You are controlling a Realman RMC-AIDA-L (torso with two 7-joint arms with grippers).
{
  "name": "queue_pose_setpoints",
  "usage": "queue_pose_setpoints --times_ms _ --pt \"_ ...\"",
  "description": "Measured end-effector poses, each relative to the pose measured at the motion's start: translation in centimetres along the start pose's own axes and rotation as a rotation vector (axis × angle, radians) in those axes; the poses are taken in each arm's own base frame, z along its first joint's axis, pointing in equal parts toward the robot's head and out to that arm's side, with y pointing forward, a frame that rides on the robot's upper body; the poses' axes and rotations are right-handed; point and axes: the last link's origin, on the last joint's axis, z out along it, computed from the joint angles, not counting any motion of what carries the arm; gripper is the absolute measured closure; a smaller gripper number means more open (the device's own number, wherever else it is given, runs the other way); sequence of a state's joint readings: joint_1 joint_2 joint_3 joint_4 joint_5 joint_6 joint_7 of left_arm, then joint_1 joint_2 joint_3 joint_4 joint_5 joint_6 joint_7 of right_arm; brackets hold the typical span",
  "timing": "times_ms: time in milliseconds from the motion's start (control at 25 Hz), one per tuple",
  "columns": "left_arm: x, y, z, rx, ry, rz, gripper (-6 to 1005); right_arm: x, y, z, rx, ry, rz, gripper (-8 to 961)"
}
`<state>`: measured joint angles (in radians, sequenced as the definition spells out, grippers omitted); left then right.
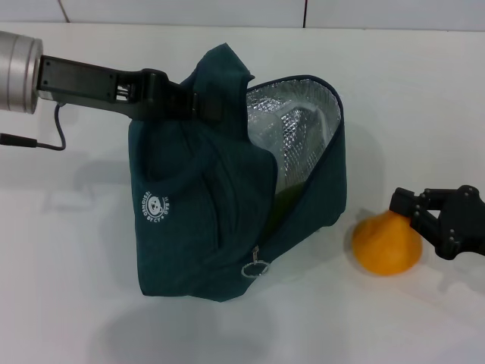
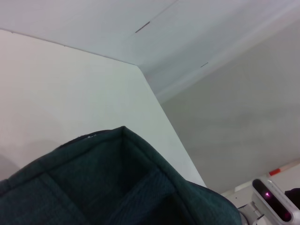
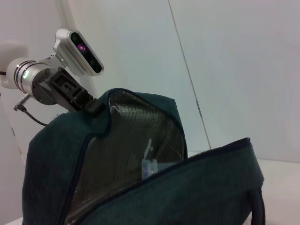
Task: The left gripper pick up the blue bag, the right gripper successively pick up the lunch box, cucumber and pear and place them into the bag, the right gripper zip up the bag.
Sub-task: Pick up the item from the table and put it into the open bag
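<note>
Nearest the head camera, the blue bag point(image 1: 220, 220) stands on the white table point(image 1: 68, 303), its white round logo point(image 1: 155, 205) facing forward and its silver ring zipper pull point(image 1: 255, 268) hanging low on the front. Its mouth gapes open toward the right, showing the foil lining point(image 1: 292, 125); a green shape deep inside is probably the cucumber point(image 1: 284, 203), though it is too shadowed to be sure. At the bag's upper left corner, the left gripper point(image 1: 198, 102) is clamped on the fabric, holding it up. Right of the bag, close beside it, the pear point(image 1: 386, 244) sits on the table. The right gripper point(image 1: 424, 216) has its fingers nearly closed at the pear's narrow top; whether they touch it cannot be told.

From the left wrist camera, a dark teal fold of the bag point(image 2: 112, 183) fills the foreground against the pale table.

From the right wrist camera, the bag's open rim point(image 3: 220, 154) crosses close by, the lining point(image 3: 126, 154) behind it, and the left gripper point(image 3: 96, 107) pinches the far edge.
</note>
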<state>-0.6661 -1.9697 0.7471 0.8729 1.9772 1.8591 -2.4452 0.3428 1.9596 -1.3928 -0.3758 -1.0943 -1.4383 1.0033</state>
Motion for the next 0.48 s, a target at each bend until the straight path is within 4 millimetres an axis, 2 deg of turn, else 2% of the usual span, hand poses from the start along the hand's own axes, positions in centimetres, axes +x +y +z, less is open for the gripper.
queue_pose_setpoints --times_ms 200,320,360,480 --pt "0.0 0.0 0.0 0.0 0.0 0.001 959 -0.8 -0.1 -0.6 0.004 -0.054 0.008 920" --pt "0.0 0.0 0.0 -0.001 0.0 0.001 960 -1.9 -0.2 -1.4 0.008 -0.135 0.019 922" --pt "0.0 0.0 0.0 -0.001 0.0 0.0 960 -3.0 -0.3 -2.1 0.007 -0.208 0.034 922" --pt "0.0 0.0 0.0 -0.001 0.0 0.0 960 -4.2 -0.3 -2.4 -0.011 -0.27 0.042 921"
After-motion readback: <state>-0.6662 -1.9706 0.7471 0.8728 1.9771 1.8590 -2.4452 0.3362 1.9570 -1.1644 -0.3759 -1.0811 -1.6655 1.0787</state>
